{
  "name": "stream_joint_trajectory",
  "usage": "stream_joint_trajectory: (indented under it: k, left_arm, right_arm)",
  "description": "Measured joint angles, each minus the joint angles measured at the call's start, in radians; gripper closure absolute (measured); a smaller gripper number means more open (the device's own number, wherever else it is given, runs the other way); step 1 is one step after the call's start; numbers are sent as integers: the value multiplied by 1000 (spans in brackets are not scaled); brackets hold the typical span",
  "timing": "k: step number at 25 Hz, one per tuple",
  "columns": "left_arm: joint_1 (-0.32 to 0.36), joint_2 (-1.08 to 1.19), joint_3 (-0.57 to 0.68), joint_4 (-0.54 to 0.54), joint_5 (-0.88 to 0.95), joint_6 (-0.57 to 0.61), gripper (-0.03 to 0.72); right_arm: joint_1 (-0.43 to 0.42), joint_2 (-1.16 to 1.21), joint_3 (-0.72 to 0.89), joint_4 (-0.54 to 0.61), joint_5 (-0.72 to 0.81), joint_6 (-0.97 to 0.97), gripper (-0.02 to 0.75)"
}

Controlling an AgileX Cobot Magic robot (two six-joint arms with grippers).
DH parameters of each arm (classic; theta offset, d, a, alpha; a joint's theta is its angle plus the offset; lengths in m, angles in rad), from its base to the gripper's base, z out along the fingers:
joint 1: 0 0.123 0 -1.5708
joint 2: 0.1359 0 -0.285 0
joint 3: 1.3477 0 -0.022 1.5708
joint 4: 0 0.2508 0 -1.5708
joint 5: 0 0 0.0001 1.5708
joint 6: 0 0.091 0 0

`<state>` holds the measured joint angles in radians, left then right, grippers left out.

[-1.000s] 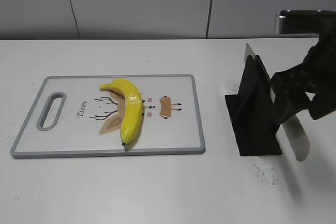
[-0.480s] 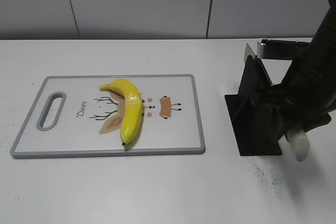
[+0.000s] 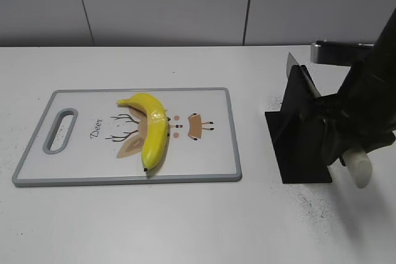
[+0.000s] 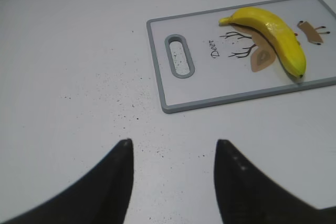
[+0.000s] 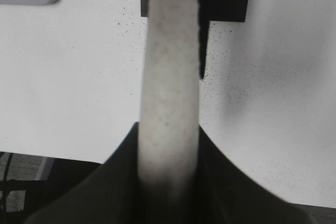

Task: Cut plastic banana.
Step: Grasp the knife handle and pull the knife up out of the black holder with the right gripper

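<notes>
1 yellow plastic banana (image 3: 152, 129) lies on 1 grey-rimmed white cutting board (image 3: 204, 176); at 3 o'clock, the right gripper (image 5: 169, 145) clamps 1 pale knife handle (image 5: 170, 87) by 1 black knife stand (image 3: 300, 134). Only the left wrist view shows the left gripper (image 4: 173, 150), spread wide.

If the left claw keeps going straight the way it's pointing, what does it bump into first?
Probably the cutting board. The open left gripper points across bare table toward the board's near edge by the handle slot. The banana lies farther right. Its height is unclear, so it might pass over.
</notes>
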<state>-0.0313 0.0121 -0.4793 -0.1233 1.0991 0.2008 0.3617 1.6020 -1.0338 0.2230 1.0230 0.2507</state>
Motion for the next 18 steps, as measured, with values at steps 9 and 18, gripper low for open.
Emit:
stream_joint_trajectory:
  k: [9, 18]
  left_arm:
    - [0, 0, 0, 0, 0, 0, 210]
    - [0, 0, 0, 0, 0, 0, 218]
  right_arm:
    - [0, -196, -9, 13, 18, 29, 575]
    - [1, -293, -166, -57, 134, 69, 575]
